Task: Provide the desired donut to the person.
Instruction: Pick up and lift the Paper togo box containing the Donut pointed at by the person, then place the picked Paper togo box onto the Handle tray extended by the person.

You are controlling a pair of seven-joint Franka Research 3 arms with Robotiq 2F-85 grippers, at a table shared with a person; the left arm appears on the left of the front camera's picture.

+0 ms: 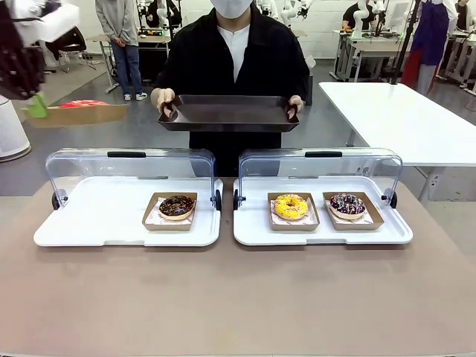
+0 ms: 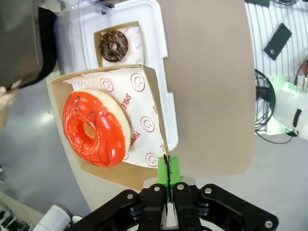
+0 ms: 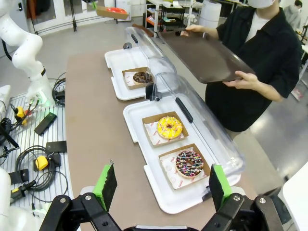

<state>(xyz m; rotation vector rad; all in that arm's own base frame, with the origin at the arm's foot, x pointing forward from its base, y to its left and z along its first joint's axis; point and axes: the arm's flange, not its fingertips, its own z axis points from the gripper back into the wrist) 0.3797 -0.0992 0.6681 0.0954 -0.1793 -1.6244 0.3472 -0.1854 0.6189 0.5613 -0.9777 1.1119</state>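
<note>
the brown surface takes up the lower half of the front view. beyond it, at upper centre, stands the person, holding a dark tray level in both hands. two white trays sit side by side on the surface, each with its clear lid tipped back. the left tray carries one chocolate donut. the right tray carries a yellow donut and a sprinkled donut.

at the upper left of the front view a cardboard carton hangs in the air, clear of the surface, with the red donut in it. the left fingers are closed on the carton's wall at its left end. the left wrist view shows the green pads pinching that wall edge-on, the donut lying on printed paper up and to the left of them.

the right fingers stand wide apart and hold nothing, low in their own view and well away from the dark tray.

the coming move turns on this: in the front view the dark tray lies to the right of the carton, at about the same height, with open air between them. the carton's long axis runs left to right, pointing from the fingers toward the tray (so its free end would lead). the left arm is by far the nearer. it holds only one wall, so the carton could sag or tip.
</note>
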